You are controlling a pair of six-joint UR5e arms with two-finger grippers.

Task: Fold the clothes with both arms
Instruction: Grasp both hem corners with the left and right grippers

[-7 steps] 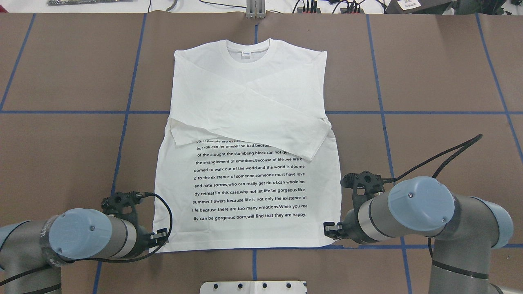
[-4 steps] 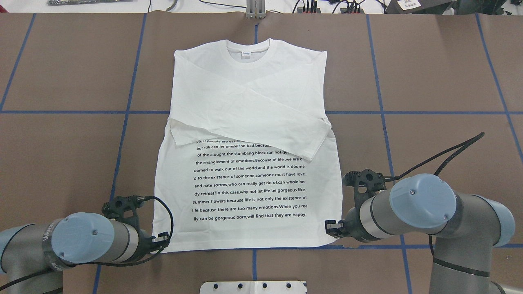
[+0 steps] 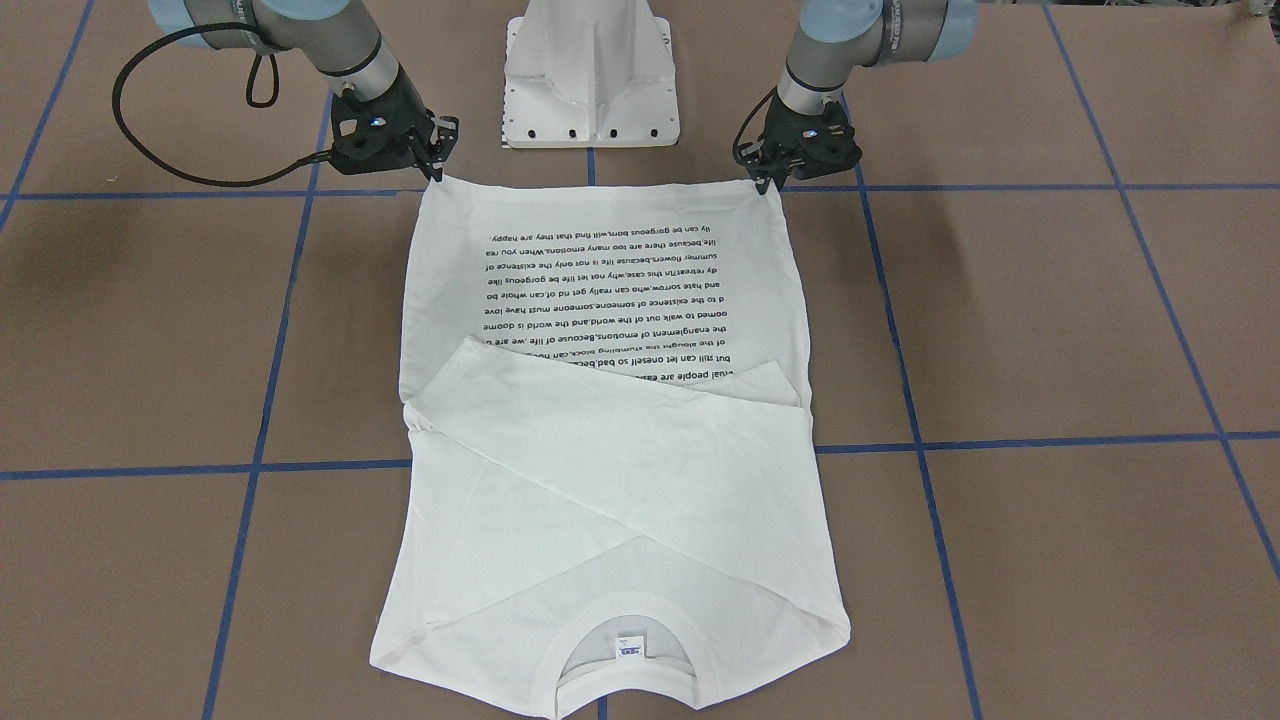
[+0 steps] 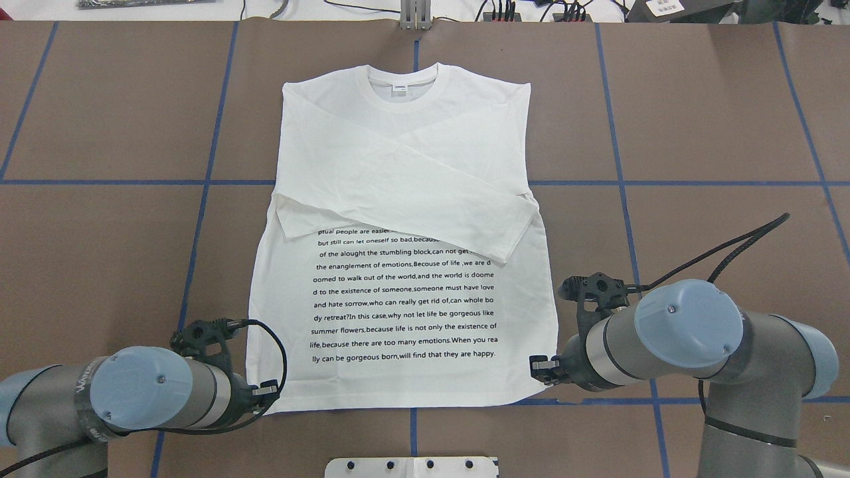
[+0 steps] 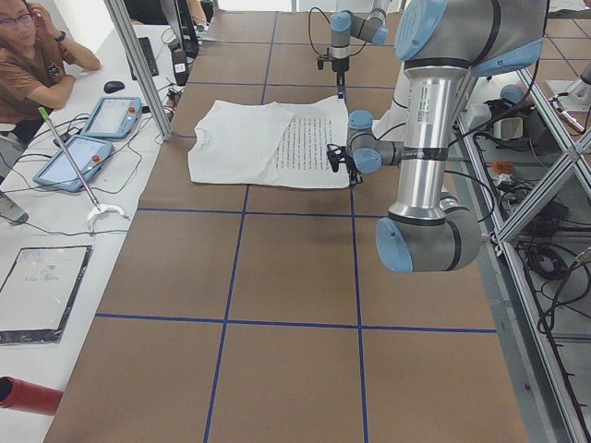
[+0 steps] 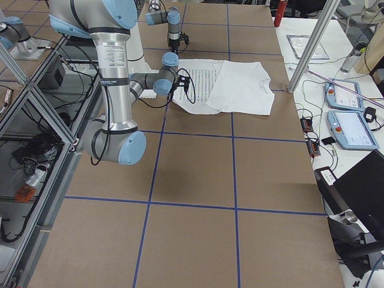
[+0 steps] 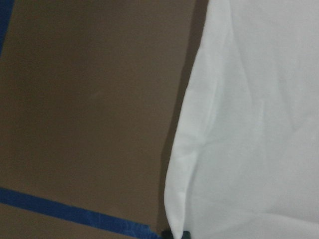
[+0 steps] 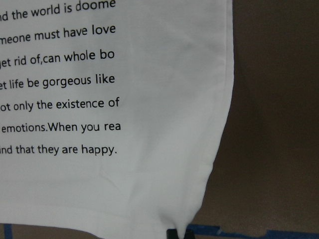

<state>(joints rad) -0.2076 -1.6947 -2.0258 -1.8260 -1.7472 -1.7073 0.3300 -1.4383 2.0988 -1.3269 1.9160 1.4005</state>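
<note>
The white long-sleeved shirt is laid flat, print side up, in the middle of the brown worktop, with the ribbed collar at the far side and the hem next to the robot. Both sleeves are crossed over the chest and cover the top lines of the black printed text, so the sleeve folds are judged done. The body is not yet folded, and bringing the hem up toward the collar is judged to be what is left. The left gripper is set at the hem's left corner and the right gripper at its right corner. In both wrist views the cloth is gathered to a point at the dark fingers, so each pair is judged pressed together on its corner. A shadow is seen under the edge there, and the hem is drawn straight between the two corners.
</note>
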